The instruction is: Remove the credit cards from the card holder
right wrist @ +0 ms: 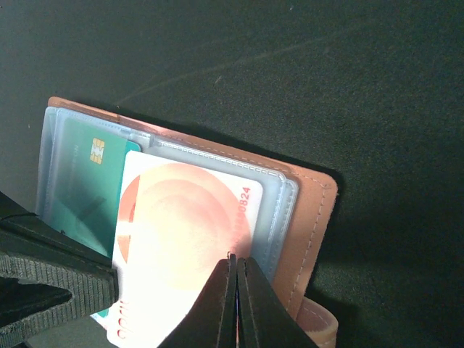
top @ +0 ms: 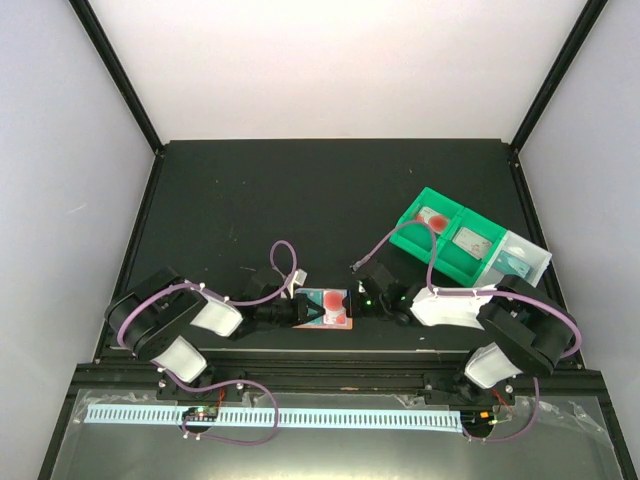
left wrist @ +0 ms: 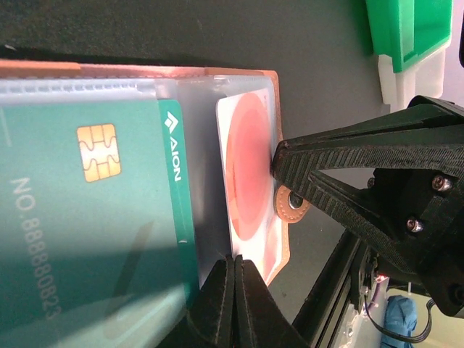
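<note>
The card holder lies open on the black table between my two grippers, terracotta outside with clear pockets. A green chip card sits in its left pocket. The red-and-white credit card lies over the right pocket, partly overlapping the green card. My left gripper is shut on this card's near edge. My right gripper is shut on the holder's edge from the opposite side, at the clear pocket beside the red card. In the top view the left gripper and right gripper face each other across the holder.
Two green bins and a clear bin stand at the right rear, with cards in them. A green bin's corner shows in the left wrist view. The table's near edge and its rail run just behind both grippers.
</note>
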Tool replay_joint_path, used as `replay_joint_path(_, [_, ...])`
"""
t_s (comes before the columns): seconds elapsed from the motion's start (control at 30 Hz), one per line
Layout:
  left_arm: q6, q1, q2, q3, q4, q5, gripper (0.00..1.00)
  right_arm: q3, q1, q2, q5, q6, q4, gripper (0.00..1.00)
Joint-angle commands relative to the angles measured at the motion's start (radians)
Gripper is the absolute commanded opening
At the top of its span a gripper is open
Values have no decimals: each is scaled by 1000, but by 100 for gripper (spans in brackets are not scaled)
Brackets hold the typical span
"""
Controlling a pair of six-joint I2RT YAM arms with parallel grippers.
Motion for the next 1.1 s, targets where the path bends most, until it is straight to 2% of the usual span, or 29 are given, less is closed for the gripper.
replay_joint_path(0.0, [28, 4, -13, -4, 29, 27, 2, -19, 6, 15, 27, -6, -30, 6])
replay_joint_path(0.5, [81, 21, -121, 21, -211, -17, 2, 2, 5, 24, 47, -21, -62, 6])
replay_joint_path(0.83, [131, 29, -305, 25, -393, -73, 1, 19, 5, -5, 50, -46, -83, 7])
replay_joint_path(1.07, [188, 33, -423, 30, -501, -88, 2, 64, 4, -105, 60, -131, -149, 12])
